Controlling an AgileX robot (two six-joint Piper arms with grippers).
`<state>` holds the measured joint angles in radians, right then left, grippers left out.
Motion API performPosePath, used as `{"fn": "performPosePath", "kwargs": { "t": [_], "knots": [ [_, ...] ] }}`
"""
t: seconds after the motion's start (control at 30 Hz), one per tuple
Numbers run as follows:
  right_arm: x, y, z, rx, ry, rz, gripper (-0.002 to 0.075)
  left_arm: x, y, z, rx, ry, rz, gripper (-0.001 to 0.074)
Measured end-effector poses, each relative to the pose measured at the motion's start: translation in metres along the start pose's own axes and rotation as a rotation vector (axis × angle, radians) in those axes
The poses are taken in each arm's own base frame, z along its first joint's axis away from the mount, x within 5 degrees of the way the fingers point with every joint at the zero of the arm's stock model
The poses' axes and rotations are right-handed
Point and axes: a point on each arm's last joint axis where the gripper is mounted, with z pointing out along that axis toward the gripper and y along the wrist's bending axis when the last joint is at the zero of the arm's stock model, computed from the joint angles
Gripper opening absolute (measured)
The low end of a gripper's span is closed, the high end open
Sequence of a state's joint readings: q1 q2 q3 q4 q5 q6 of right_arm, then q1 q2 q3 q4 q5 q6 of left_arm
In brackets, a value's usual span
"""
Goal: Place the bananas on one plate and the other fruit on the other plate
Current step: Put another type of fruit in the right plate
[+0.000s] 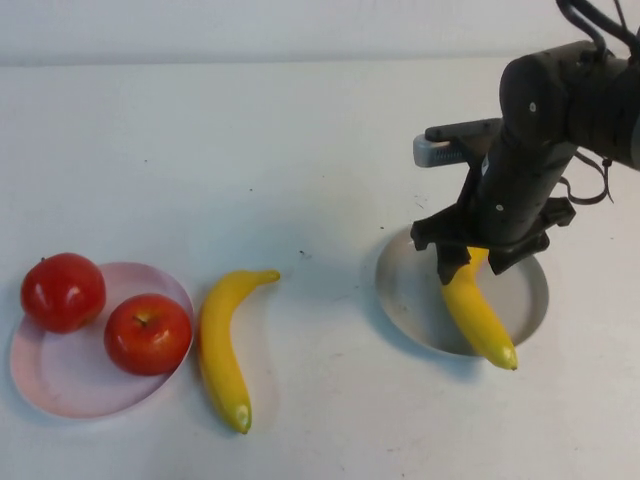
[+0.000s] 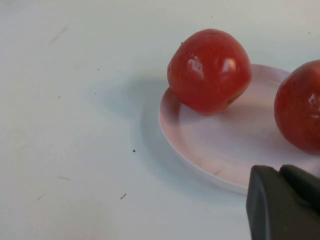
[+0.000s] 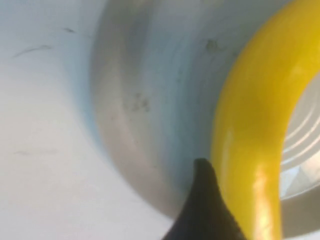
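White table (image 1: 300, 130) fills my high view, plain and bare in the far part. On my right side I see the right arm (image 1: 540, 140), big and black, reaching down over the grey-blue plate (image 1: 400, 290). On my left side sits the pale pink plate (image 1: 60, 380), near the front edge.

Two red apples are on the pink plate. One apple (image 1: 63, 291) sits at the far left rim and the other apple (image 1: 148, 333) sits at the right rim, and they are just beside each other.

Just to the right of the pink plate lies a banana (image 1: 220, 350) flat on the table. Its long way runs from near me to far, its stem end points away and to the right, and its curve bulges to the left.

The second banana (image 1: 478, 315) is at the grey-blue plate. Its long way runs from the gripper down toward me and a bit right, and its near tip pokes past the plate's front rim.

My right gripper (image 1: 470, 255) is open around the far end of this banana, a finger on each side.

My left gripper (image 2: 282, 205) is near the pink plate, seen only in the left wrist view. Its jaws are closed.
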<state>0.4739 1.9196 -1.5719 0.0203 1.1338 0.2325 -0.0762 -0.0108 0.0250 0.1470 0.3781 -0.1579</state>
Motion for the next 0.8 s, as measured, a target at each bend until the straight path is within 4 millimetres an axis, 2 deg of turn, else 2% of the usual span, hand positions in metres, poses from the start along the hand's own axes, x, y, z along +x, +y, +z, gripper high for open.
{"fn": "performPosePath", "kwargs": {
  "t": [0.07,0.17,0.33,0.53,0.67,0.8],
  "knots": [
    [0.003,0.006,-0.011,-0.010,-0.021,-0.015,0.0440,0.000,0.000,0.000,0.000,0.000,0.000,0.0004],
    [0.013,0.029,-0.024,-0.062,-0.037,-0.054,0.0440,0.000,0.000,0.000,0.000,0.000,0.000,0.0004],
    [0.039,0.096,-0.029,-0.180,-0.030,-0.179,0.0441,0.000,0.000,0.000,0.000,0.000,0.000,0.0004],
    [0.060,0.156,-0.022,-0.267,-0.101,-0.361,0.0441,0.000,0.000,0.000,0.000,0.000,0.000,0.0004],
    [0.065,0.184,-0.015,-0.290,-0.120,-0.448,0.0441,0.000,0.000,0.000,0.000,0.000,0.000,0.0004],
    [0.060,0.205,-0.008,-0.292,-0.138,-0.490,0.0441,0.000,0.000,0.000,0.000,0.000,0.000,0.0004]
  ]
}}
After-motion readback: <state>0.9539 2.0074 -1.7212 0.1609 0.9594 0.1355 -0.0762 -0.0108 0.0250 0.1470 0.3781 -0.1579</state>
